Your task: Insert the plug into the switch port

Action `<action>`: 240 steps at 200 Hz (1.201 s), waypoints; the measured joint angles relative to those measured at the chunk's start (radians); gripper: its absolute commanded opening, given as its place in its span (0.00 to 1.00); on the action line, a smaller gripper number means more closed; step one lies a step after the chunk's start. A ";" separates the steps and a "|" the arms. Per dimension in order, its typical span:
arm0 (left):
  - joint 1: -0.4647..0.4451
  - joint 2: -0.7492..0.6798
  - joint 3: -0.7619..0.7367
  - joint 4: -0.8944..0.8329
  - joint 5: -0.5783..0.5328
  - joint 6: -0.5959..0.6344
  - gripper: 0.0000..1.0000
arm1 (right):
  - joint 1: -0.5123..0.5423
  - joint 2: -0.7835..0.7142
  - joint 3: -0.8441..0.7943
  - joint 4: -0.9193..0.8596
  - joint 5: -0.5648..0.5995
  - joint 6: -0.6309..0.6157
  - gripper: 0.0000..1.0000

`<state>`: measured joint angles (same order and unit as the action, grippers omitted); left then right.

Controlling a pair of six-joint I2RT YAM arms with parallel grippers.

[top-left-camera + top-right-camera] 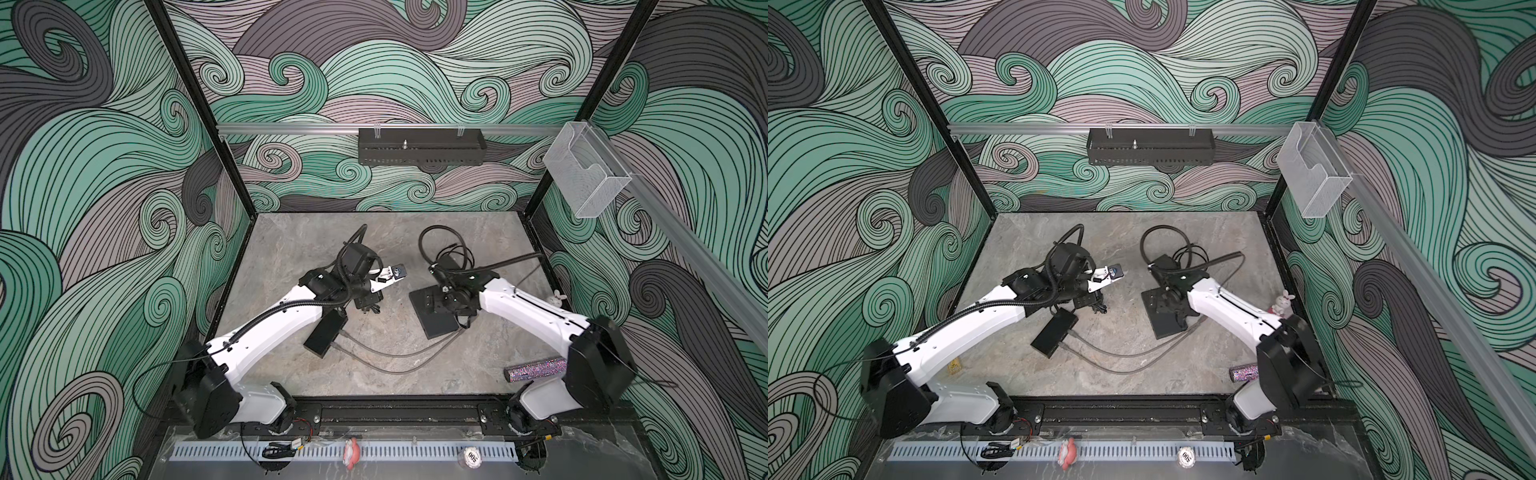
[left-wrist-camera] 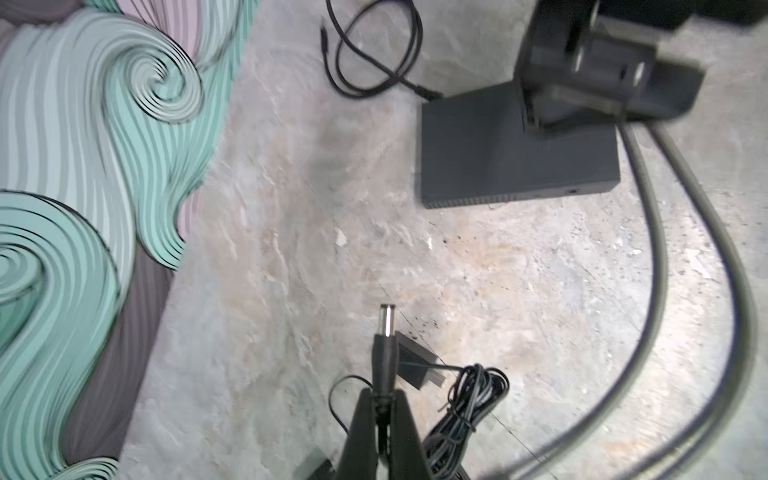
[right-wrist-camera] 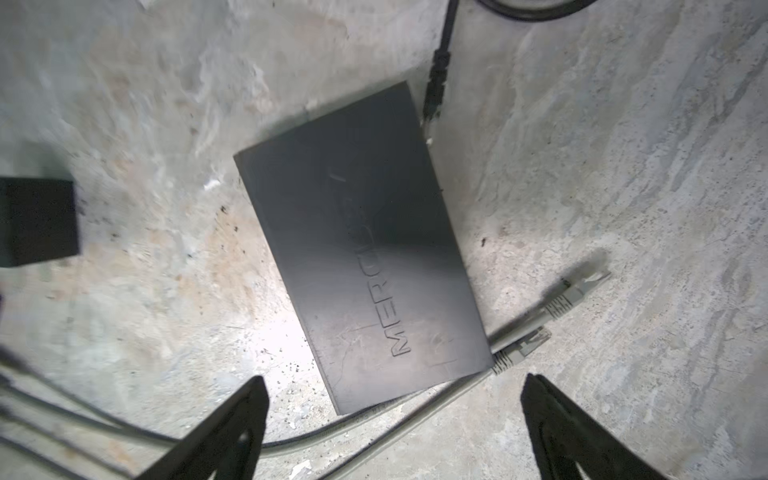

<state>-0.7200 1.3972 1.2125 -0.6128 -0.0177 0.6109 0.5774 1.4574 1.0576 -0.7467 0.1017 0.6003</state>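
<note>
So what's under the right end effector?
The flat black rectangular switch lies under the open right end effector, two grey network plugs beside it. Whatever lies beneath the switch is covered.

A glittery tube (image 1: 535, 369) lies at the tabletop's (image 1: 374, 232) right side, near a bunny figurine (image 1: 1282, 302); a clear bin (image 1: 584, 174) hangs above.

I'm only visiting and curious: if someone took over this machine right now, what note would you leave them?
Left gripper: shut on the plug, well apart from the switch.
Right gripper: open, empty, hovering over the switch.
Done: plug is gripped.
To do: carry the plug to the switch port and push it in; the port is not clearly visible here.
</note>
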 measured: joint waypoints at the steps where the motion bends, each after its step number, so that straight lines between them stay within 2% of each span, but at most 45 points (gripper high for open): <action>1: -0.002 0.008 0.006 -0.008 0.003 -0.006 0.00 | -0.005 -0.003 -0.002 0.002 -0.003 0.000 0.90; 15: -0.019 0.069 0.069 -0.072 0.037 -0.064 0.00 | -0.073 -0.027 -0.026 0.027 -0.048 -0.017 0.89; 34: -0.055 0.140 0.108 -0.145 0.082 -0.166 0.00 | -0.108 -0.016 -0.062 0.068 -0.117 -0.033 0.87; 74: -0.178 0.261 0.055 -0.230 0.128 -0.359 0.00 | -0.158 -0.015 -0.202 0.231 -0.316 -0.045 0.85; 105: -0.237 0.310 0.006 -0.231 0.172 -0.465 0.00 | -0.201 -0.016 -0.230 0.306 -0.403 -0.053 0.85; 179: -0.244 0.460 0.006 -0.025 0.261 -0.636 0.00 | -0.235 0.068 -0.218 0.409 -0.498 -0.100 0.86; 240: -0.244 0.467 -0.072 0.210 0.169 -0.645 0.00 | -0.278 0.098 -0.217 0.461 -0.551 -0.135 0.86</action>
<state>-0.9642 1.8641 1.1408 -0.4030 0.1513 -0.0345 0.2989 1.5558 0.8406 -0.2859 -0.4496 0.4652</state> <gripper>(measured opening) 0.051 0.863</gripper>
